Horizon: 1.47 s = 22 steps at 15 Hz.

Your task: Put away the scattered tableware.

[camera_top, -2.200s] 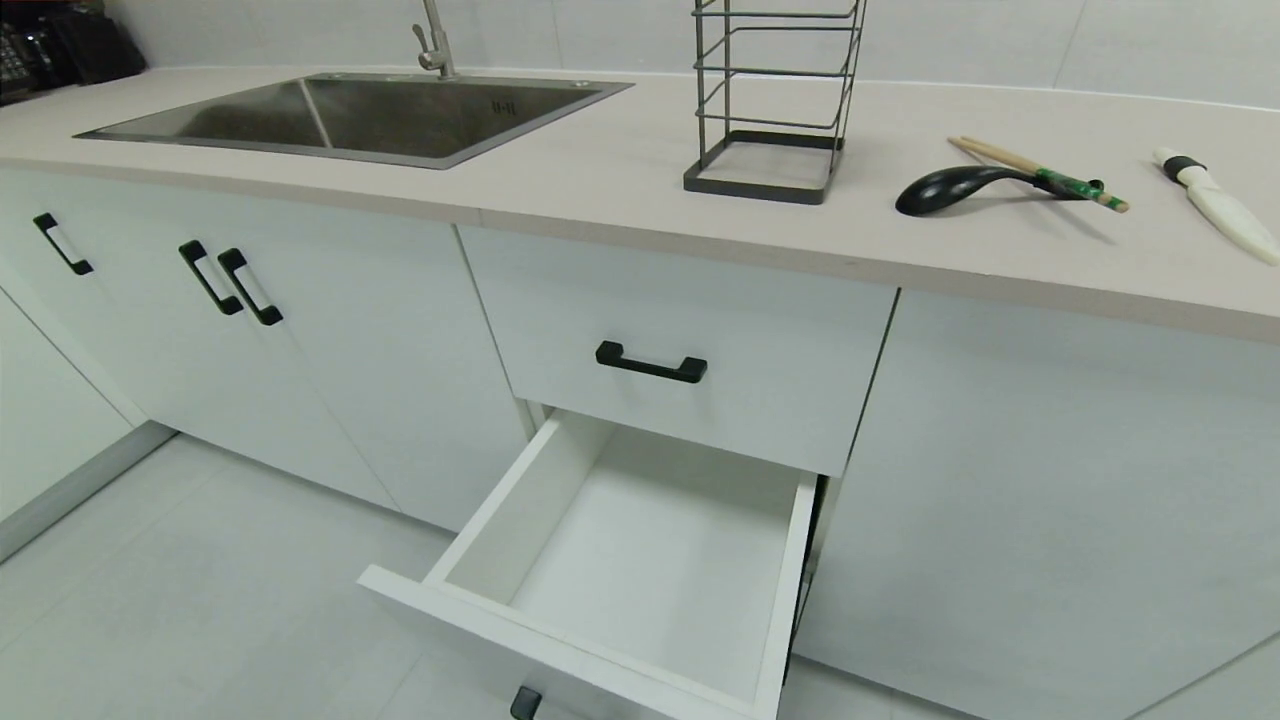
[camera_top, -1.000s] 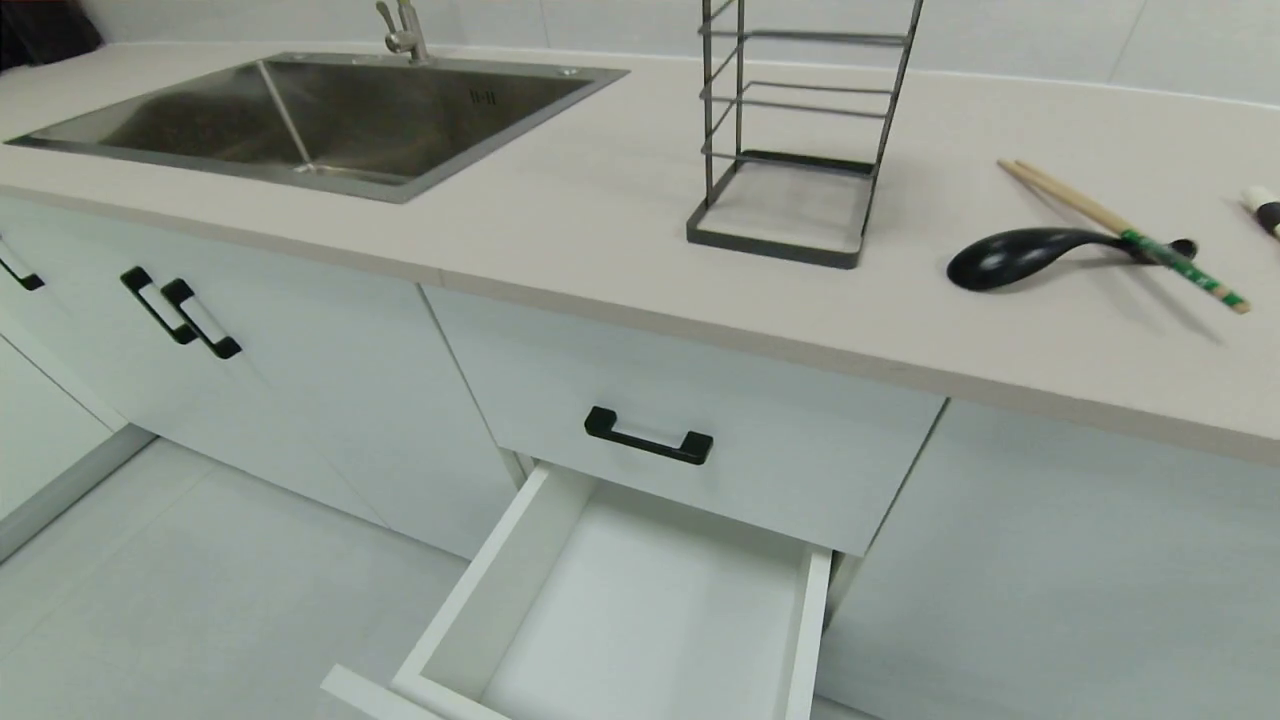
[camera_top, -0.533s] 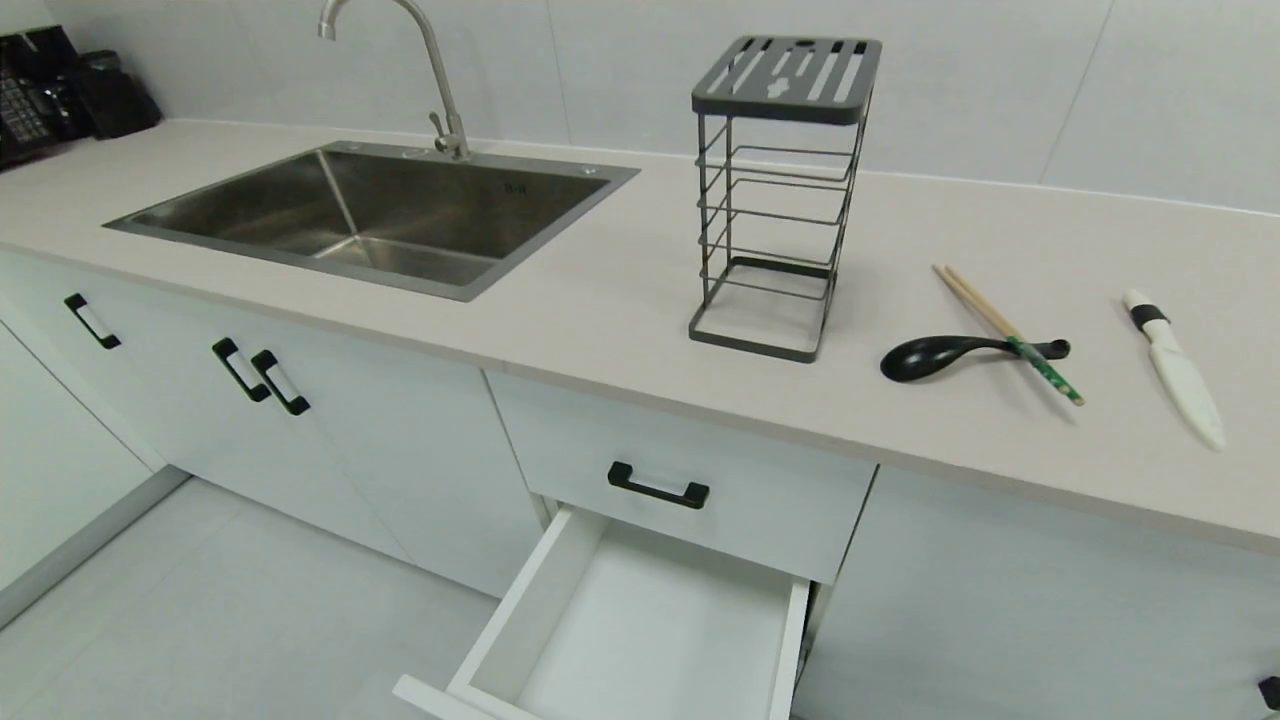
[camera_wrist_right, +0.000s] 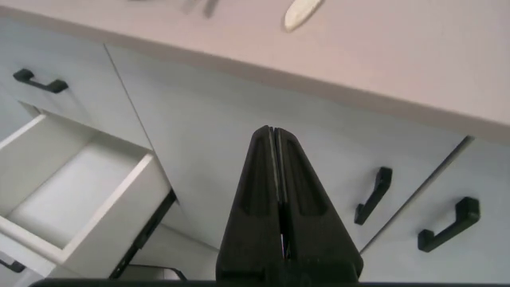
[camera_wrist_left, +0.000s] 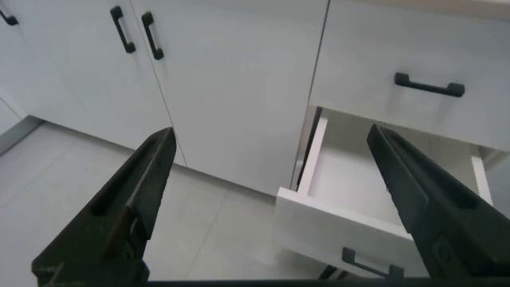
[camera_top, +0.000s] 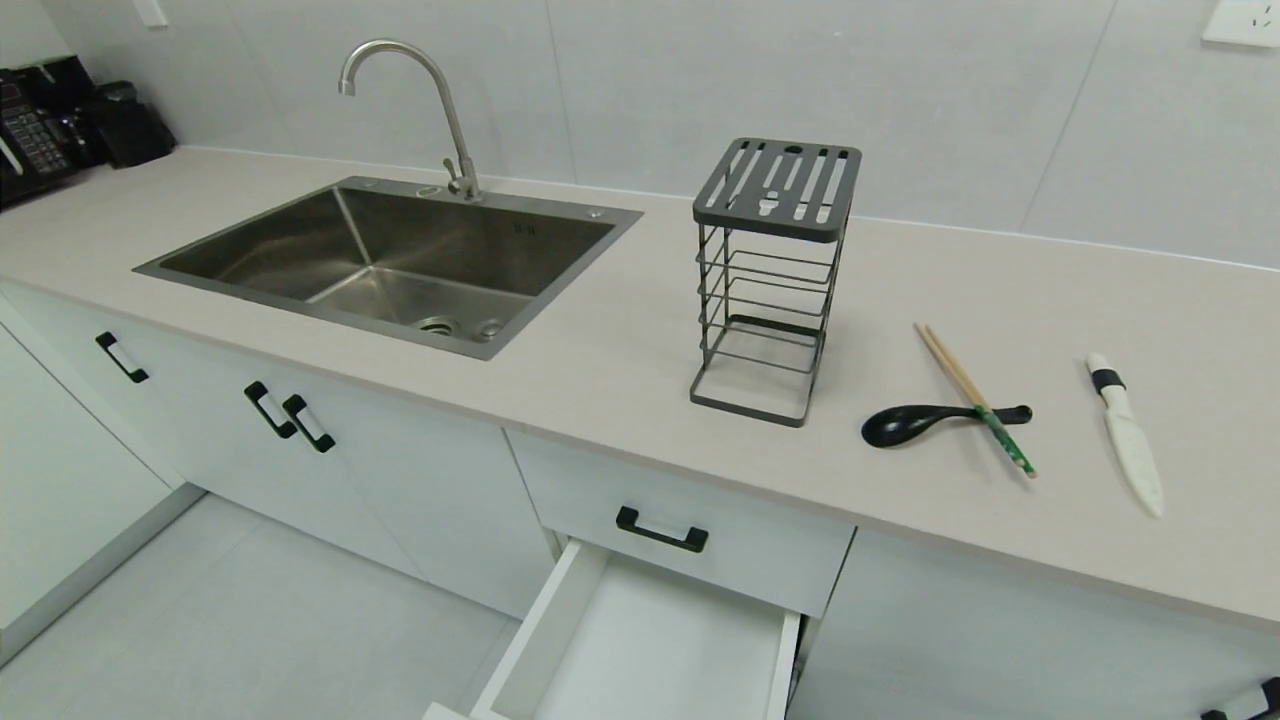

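Note:
On the counter [camera_top: 620,380], right of the wire rack [camera_top: 768,280], lie a black spoon [camera_top: 920,422], a pair of wooden chopsticks [camera_top: 972,396] resting across its handle, and a white knife [camera_top: 1126,432] with a black band. Below the counter an empty white drawer [camera_top: 640,650] stands pulled out; the left wrist view shows the same drawer [camera_wrist_left: 382,191]. My left gripper [camera_wrist_left: 271,199] is open, down in front of the cabinets with nothing between its fingers. My right gripper [camera_wrist_right: 275,191] is shut and empty, low by the cabinet fronts under the counter edge where the knife tip [camera_wrist_right: 301,13] shows.
A steel sink [camera_top: 390,260] with a tall faucet [camera_top: 420,100] sits at the counter's left. A shut drawer with a black handle [camera_top: 660,530] is above the open one. Cabinet doors with black handles [camera_top: 290,415] run to the left. Dark appliances [camera_top: 60,120] stand far left.
The whole head view has tilted up: the wall, faucet and rack top now show, and the open drawer has slid to the bottom edge. Nothing on the counter has moved.

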{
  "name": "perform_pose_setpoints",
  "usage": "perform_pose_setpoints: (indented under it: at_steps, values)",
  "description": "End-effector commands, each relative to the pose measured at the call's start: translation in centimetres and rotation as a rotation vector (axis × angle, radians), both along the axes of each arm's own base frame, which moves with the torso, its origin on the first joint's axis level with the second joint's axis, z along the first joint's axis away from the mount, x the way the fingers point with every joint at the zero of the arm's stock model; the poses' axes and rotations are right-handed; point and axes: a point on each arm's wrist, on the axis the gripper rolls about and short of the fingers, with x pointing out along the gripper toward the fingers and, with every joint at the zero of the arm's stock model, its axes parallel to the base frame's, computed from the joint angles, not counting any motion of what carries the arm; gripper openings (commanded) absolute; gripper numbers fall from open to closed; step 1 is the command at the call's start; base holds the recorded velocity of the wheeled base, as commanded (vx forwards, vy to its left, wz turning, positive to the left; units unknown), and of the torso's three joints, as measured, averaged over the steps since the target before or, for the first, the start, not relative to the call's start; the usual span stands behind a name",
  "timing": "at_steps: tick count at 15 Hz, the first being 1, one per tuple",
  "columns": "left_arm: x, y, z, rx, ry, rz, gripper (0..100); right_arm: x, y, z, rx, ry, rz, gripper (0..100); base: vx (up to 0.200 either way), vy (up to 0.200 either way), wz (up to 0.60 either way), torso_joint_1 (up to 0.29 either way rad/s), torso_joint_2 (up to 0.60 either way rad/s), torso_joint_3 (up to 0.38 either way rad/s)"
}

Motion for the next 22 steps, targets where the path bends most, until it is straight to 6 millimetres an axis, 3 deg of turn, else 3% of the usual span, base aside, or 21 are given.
perform_pose_setpoints:
  at_steps: [1,9,10,14,22]
  values:
    - [0.01,0.0,0.01,-0.001,0.001,0.001,100,0.01,0.0,0.0,-0.001,0.001,0.0,0,0.0,0.0,0.0,0.281,-0.52,-0.246]
    - [0.01,0.0,-0.01,-0.001,0.002,0.001,100,0.04,-0.01,0.04,-0.001,0.007,-0.003,0,0.0,0.0,0.0,0.284,-0.54,-0.261]
    - [0.01,0.0,-0.01,-0.001,0.002,0.001,100,0.09,-0.01,0.06,0.0,0.014,-0.003,100,0.0,0.0,0.0,0.31,-0.59,-0.29]
    - [0.01,0.0,-0.01,-0.001,0.002,0.001,100,0.01,-0.01,0.02,0.005,0.0,-0.004,100,0.0,0.0,0.0,0.228,-0.46,-0.209]
    - [0.01,0.0,-0.01,-0.001,0.002,0.001,100,-0.03,0.03,0.9,-0.013,-0.087,0.012,100,0.0,0.0,0.0,0.0,0.0,0.0]
